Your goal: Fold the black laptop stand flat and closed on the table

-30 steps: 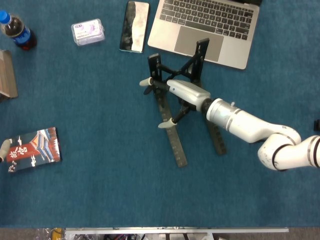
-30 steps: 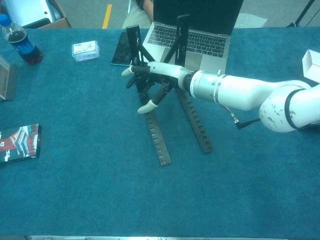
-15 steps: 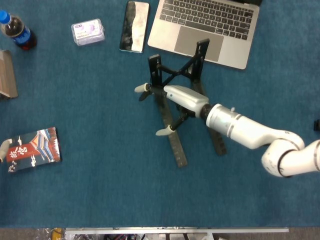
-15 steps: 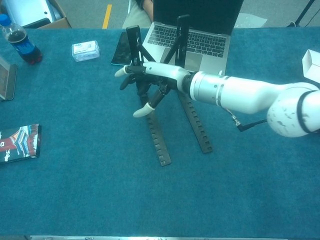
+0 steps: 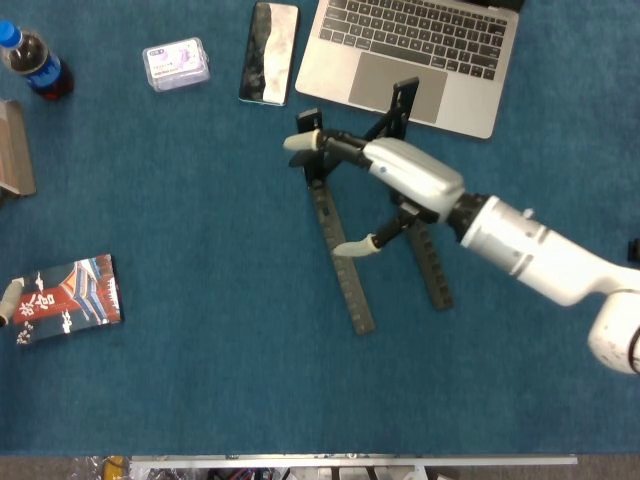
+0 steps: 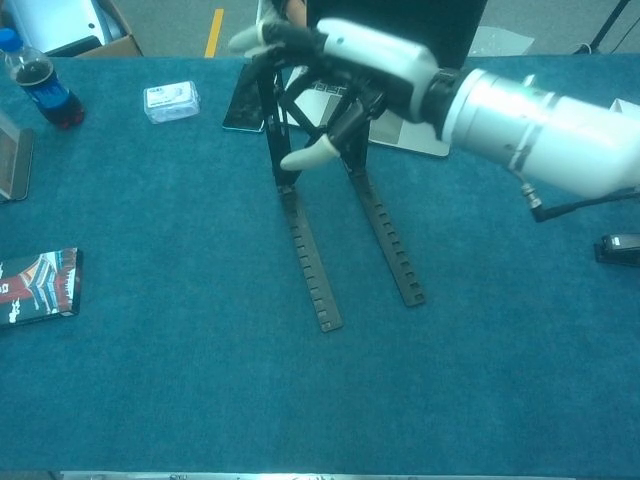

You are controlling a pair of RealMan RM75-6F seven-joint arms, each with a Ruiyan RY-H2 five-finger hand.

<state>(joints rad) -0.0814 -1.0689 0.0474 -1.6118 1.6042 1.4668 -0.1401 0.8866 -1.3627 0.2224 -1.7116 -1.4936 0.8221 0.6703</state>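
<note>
The right hand is hovering, fingers spread and gripping nothing, over the black laptop stand. The stand is standing unfolded on the table.

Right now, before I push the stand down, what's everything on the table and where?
Stand: one, black, table centre, uprights raised, two notched legs flat on the cloth.
Laptop: one, silver, open, far edge behind the stand.
Phone: one, dark, left of the laptop.
Box: one, small, pale, left of the phone.
Bottle: one, dark cola, blue cap, far left corner.
Book: one, red and dark cover, left edge.
Right hand: white, fingers spread over the stand's top.
Left hand: one fingertip in view at the left edge, by the book.
</note>
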